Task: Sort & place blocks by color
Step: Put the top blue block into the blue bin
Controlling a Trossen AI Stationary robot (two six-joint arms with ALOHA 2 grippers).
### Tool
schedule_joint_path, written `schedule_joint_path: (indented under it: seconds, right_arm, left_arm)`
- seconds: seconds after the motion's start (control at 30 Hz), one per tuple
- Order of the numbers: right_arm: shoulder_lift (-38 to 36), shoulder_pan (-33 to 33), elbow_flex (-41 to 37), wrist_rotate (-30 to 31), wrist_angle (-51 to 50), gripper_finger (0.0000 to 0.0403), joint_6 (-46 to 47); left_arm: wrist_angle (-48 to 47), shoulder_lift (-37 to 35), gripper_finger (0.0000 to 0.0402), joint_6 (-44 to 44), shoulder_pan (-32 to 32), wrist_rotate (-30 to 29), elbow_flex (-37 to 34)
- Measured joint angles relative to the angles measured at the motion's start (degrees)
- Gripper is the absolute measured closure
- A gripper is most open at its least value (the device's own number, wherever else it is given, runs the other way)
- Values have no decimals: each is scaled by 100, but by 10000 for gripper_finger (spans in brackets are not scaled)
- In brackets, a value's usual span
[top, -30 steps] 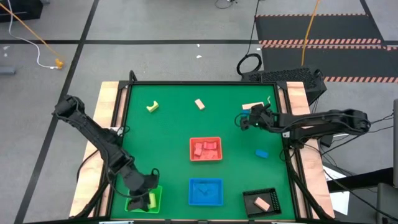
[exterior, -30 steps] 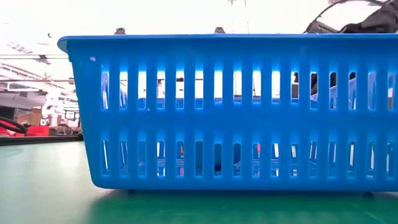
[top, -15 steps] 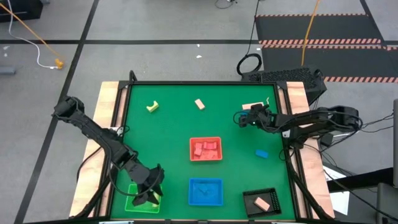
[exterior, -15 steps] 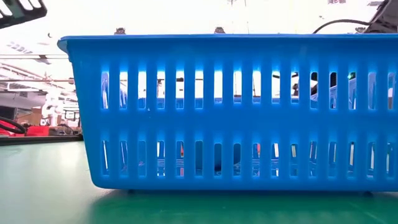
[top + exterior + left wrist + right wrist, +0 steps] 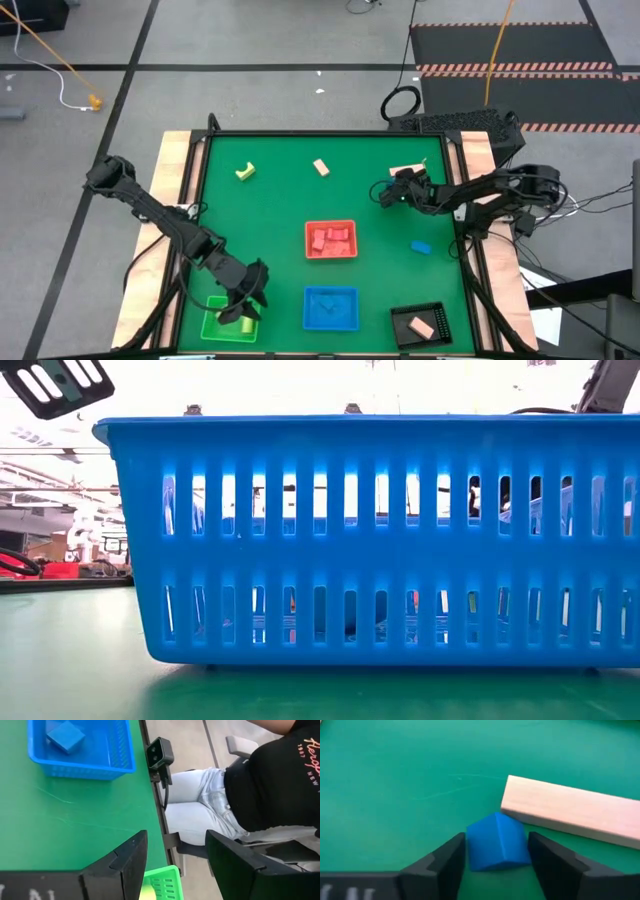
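My right gripper point(image 5: 383, 192) is at the far right of the green table, closing on a small blue block point(image 5: 497, 842) that lies beside the end of a tan bar point(image 5: 570, 812). My left gripper point(image 5: 248, 300) hangs open, with nothing in it, over the right edge of the green tray point(image 5: 222, 324) at the near left. A yellow block point(image 5: 146, 893) lies in that tray. Loose on the table are a yellow arch point(image 5: 245, 171), a tan block point(image 5: 321, 167) and another blue block point(image 5: 421, 246). My right gripper is closing on the blue block with its two fingers, one on each of two opposite sides point(image 5: 470, 851). The fingers slant down at it from the table's right side. The block rests on the table, next to the tan bar's end.
The red tray point(image 5: 330, 226) holds pink blocks, the blue tray point(image 5: 331, 293) a blue block, and the black tray point(image 5: 404, 316) a tan piece. The blue tray's wall point(image 5: 380, 540) fills the low view. A seated person point(image 5: 260, 795) is just beyond the table's near edge.
My right gripper has sunk toward the table and shifted a little left, by the tan bar. My left gripper has shifted a little to the right over the green tray and has rolled about its own axis.
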Motion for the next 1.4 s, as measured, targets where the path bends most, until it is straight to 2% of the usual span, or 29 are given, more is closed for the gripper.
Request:
schedule_joint_path:
  seconds: [0.17,0.27,0.37,0.53,0.63,0.73,0.87,0.97,1.27,1.4]
  right_arm:
    - [51,0,13,-87,73,272,-345]
    - [-1,-3,15,-535,180,305,-580]
    - [-21,10,15,-1393,394,322,-830]
    - [-19,11,15,-3088,685,327,-1432]
    - [-13,11,15,-3659,765,328,-1774]
    - [-13,13,10,-3633,776,328,-1774]
    - [-85,17,4,-3058,834,328,-697]
    - [-250,12,-9,-2925,803,317,-729]
    - [-997,13,-16,-2949,833,215,-1895]
    - [-1259,14,-11,-3419,789,185,-3590]
  left_arm:
    - [-37,0,199,-1,29,0,0]
    - [-35,0,199,-2,29,0,0]
    - [-44,0,199,-2,29,0,0]
    - [-86,0,199,-2,29,2,0]
    - [-157,0,199,-4,29,2,0]
    - [-233,0,199,-4,29,3,0]
    - [-323,0,199,-6,29,4,0]
    - [-350,0,199,-4,29,4,0]
    - [-384,0,199,230,29,7,0]
    - [-380,0,199,242,29,7,1]
